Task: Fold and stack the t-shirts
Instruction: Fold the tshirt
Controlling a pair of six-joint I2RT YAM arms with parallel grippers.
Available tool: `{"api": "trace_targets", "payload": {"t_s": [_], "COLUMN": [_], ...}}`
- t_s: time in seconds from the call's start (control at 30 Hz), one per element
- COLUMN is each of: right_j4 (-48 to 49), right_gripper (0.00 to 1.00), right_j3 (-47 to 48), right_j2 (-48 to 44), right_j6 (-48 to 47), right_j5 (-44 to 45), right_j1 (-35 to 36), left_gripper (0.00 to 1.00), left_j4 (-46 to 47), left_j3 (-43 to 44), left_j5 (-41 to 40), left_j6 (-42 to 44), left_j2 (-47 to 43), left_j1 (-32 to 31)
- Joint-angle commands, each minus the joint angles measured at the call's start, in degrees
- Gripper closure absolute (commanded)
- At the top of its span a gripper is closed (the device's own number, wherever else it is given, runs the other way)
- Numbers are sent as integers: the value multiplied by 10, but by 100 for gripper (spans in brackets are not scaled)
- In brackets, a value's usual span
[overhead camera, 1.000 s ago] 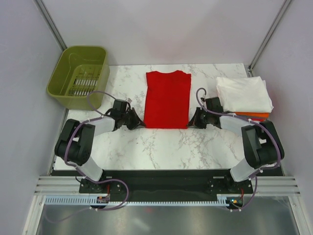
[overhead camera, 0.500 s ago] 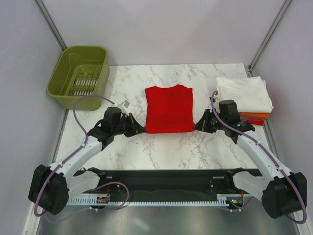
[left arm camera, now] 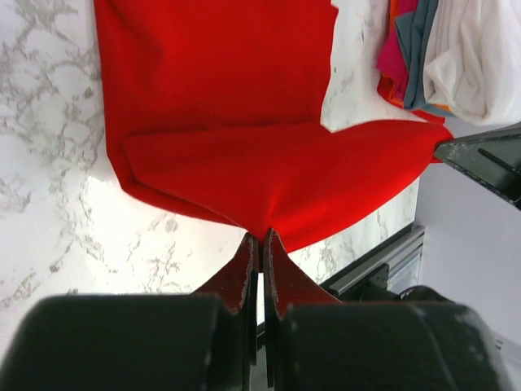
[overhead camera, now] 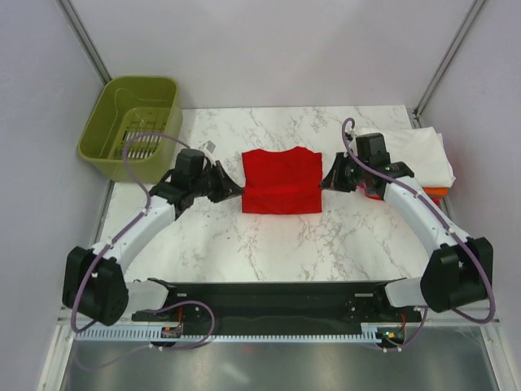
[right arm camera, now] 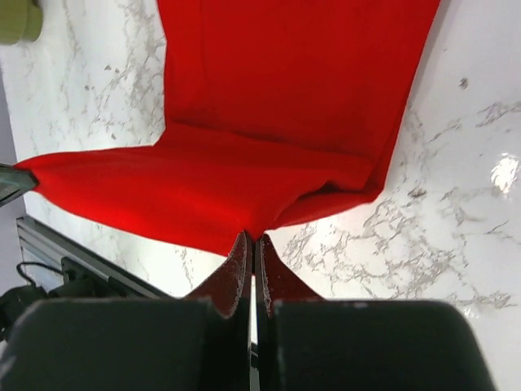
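A bright red t-shirt point(overhead camera: 282, 181) lies mid-table, its near half lifted and doubled back over the far half. My left gripper point(overhead camera: 236, 189) is shut on the raised hem's left corner point(left arm camera: 262, 230). My right gripper point(overhead camera: 328, 182) is shut on the hem's right corner point(right arm camera: 252, 235). The lifted hem stretches between the two grippers above the lower layer point(left arm camera: 212, 65). At the right edge sits a stack of folded t-shirts, a white one point(overhead camera: 423, 156) on top and an orange one point(overhead camera: 435, 193) peeking out beneath; the left wrist view shows its edges point(left arm camera: 456, 57).
An olive-green plastic basket point(overhead camera: 134, 126) stands at the table's far left corner. The marble tabletop point(overhead camera: 269, 236) stretches bare in front of the red shirt. Grey walls close in the table on three sides.
Both grippers carried the red shirt's near hem up and away from me, folding the shirt roughly in half. Both arms stretched out over the table.
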Motion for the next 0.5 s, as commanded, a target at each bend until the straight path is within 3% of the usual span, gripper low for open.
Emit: {"api": "trace_targets", "payload": {"t_s": [0.0, 0.47], "right_j4": [5, 28], "right_gripper": [100, 100], "right_j3": [53, 236], "right_j2": [43, 260], "right_j6": [-11, 21], "right_j5": [23, 38], "right_j1": [-17, -74], "left_gripper": [98, 98], "left_j4": [-2, 9], "left_j3": [76, 330], "left_j5": [-1, 34], "left_j6": [9, -8], "left_j2": [47, 329], "left_j1": [17, 70]}}
